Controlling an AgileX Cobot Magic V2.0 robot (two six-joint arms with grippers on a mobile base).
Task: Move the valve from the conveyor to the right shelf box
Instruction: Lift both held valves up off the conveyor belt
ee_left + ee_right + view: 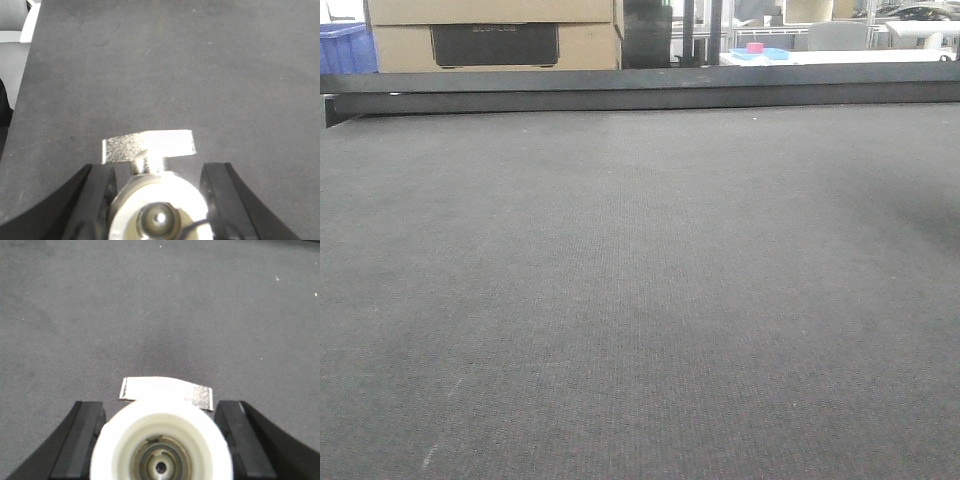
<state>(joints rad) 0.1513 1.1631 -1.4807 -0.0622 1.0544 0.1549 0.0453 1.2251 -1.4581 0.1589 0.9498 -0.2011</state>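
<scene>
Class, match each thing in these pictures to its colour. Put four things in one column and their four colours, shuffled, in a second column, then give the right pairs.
Things:
1. valve lever
2. valve end cap
3. conveyor rail
4. bin behind the conveyor, far left

Colours:
A. blue
B. black
C. silvery
D. white

Pairs: 1-C; 2-D; 3-B; 4-A
</scene>
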